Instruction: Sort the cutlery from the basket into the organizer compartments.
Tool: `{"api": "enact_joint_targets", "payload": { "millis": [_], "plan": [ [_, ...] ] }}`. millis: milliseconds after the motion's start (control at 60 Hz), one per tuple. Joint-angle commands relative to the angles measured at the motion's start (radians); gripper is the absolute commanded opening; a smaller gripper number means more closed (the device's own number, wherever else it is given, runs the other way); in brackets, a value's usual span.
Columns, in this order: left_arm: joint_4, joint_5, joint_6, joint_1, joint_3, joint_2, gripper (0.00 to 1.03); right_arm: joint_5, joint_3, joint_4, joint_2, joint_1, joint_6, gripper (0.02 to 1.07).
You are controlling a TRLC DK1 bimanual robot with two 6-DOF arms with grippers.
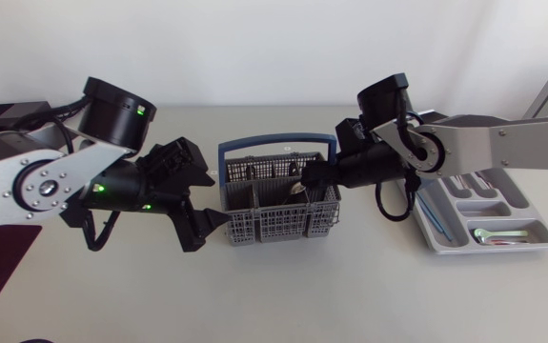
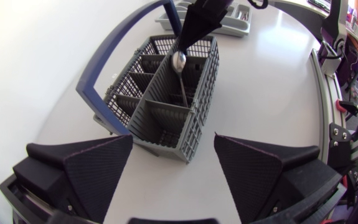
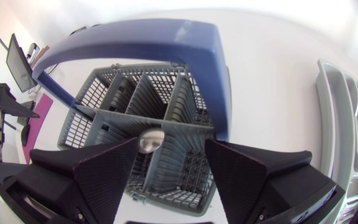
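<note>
Items counted: one basket point(image 1: 254, 225), one organizer point(image 1: 531, 246), two arms, and one spoon point(image 1: 297, 189) visible in the basket.

Basket: grey mesh with a single blue handle point(image 1: 278, 141), standing upright at the middle of the table point(image 1: 350, 295). It has several cells; an exact count cannot be made.

Spoon: stands in the basket on its 3 o'clock side, bowl uppermost and handle down in a cell. The left wrist view confirms this point(image 2: 179, 61). No other cutlery is seen in the basket.

Organizer: light grey, well apart from the basket at its 3 o'clock. Several compartments hold pieces of cutlery, too small to count reliably.

Right gripper point(image 1: 306, 177): over the basket's 3 o'clock half, entering from the organizer side. In its own view the fingers are spread point(image 3: 171, 142), with the spoon bowl point(image 3: 149, 140) low between them, nearer one finger. It is not pinched from two sides.

Left gripper point(image 1: 218, 198): just beside the basket at its 9 o'clock, fingers spread wide and holding nothing. In its own view point(image 2: 172, 140) the basket wall point(image 2: 166, 124) lies directly ahead, with the right gripper point(image 2: 188, 37) beyond, above the spoon
</note>
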Motion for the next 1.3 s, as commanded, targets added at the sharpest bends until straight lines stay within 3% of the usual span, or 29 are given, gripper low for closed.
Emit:
{"api": "enact_joint_targets", "payload": {
  "millis": [0,200,483,667,1283],
  "plan": [
    [-0.02,0.003,-0.004,0.01,-0.033,-0.031,0.9,0.015,0.004,0.012,0.042,-0.028,-0.018,0.8],
    [-0.037,0.003,0.006,0.039,-0.04,-0.069,0.9,-0.038,0.014,-0.049,0.006,-0.02,0.001,0.8],
    [-0.009,0.004,0.022,0.044,-0.062,-0.077,0.9,-0.031,0.038,-0.074,0.029,0.063,0.044,0.8],
    [0.009,0.006,0.052,0.09,-0.077,-0.066,0.9,-0.002,0.038,-0.048,0.052,0.077,0.059,0.8],
    [0.028,0.006,0.052,0.088,-0.097,-0.066,0.9,0.034,0.061,0.02,0.07,0.092,0.076,0.8]
  ]
}}
